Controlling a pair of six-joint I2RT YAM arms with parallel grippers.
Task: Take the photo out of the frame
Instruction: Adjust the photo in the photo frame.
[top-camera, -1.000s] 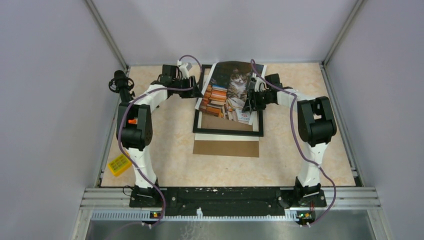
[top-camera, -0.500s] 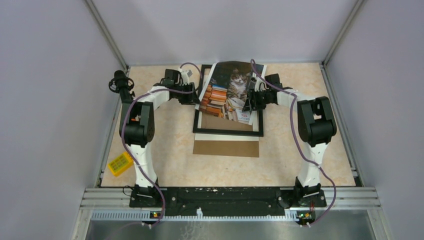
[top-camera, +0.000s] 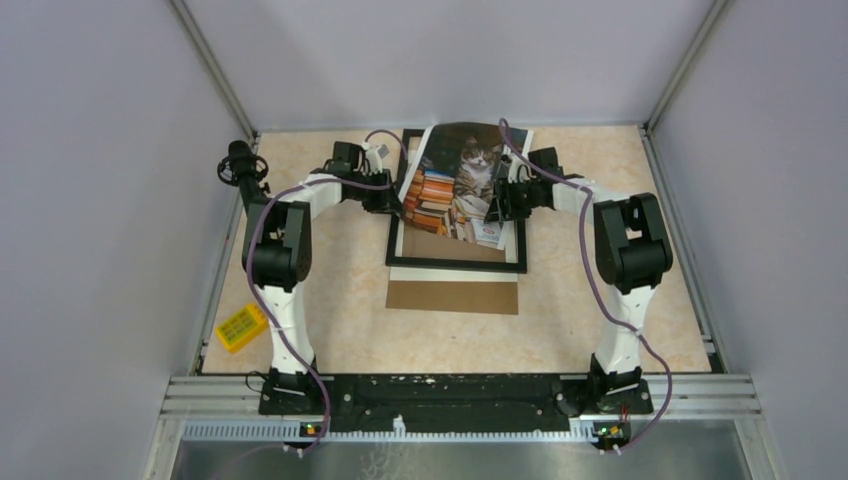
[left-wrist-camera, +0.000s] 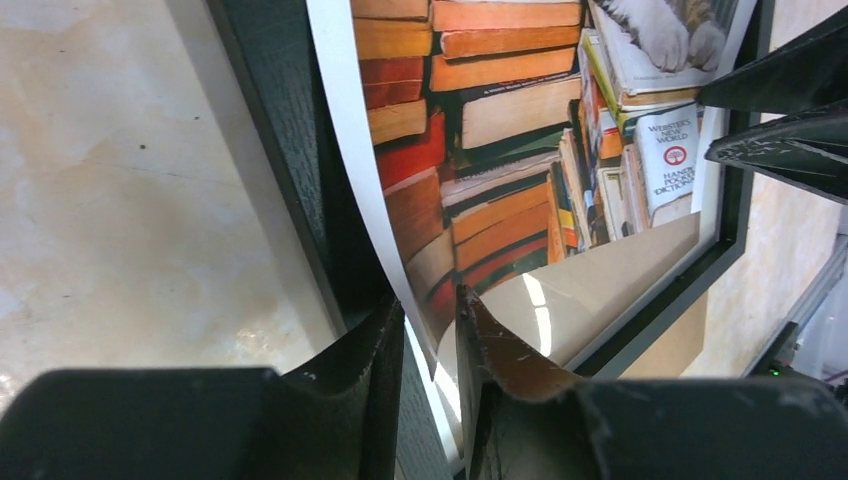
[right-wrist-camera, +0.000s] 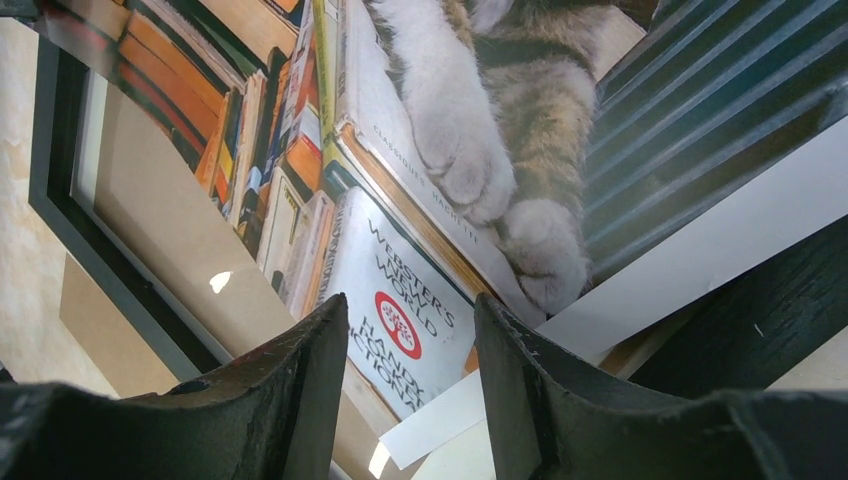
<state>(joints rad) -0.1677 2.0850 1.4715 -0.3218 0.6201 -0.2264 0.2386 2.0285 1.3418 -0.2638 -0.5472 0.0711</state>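
Note:
The photo (top-camera: 460, 180) of a cat among books lies askew on the upper part of the black frame (top-camera: 455, 265). My left gripper (top-camera: 392, 200) is at the photo's left edge. In the left wrist view its jaws (left-wrist-camera: 428, 300) stand a narrow gap apart, with the photo's (left-wrist-camera: 500, 120) white-margined corner between them beside the frame border (left-wrist-camera: 290, 150). My right gripper (top-camera: 497, 207) is at the photo's near right corner. In the right wrist view it (right-wrist-camera: 410, 300) is open over that corner of the photo (right-wrist-camera: 450, 120), with the frame border (right-wrist-camera: 60, 200) at the left.
The brown backing board (top-camera: 452, 297) lies flat just in front of the frame. A small yellow object (top-camera: 240, 328) lies near the left arm's base. A black device (top-camera: 240, 165) stands at the far left corner. Grey walls enclose the table.
My left arm has moved down and its gripper has partly closed at the photo's left edge. The right arm and the photo have not visibly moved.

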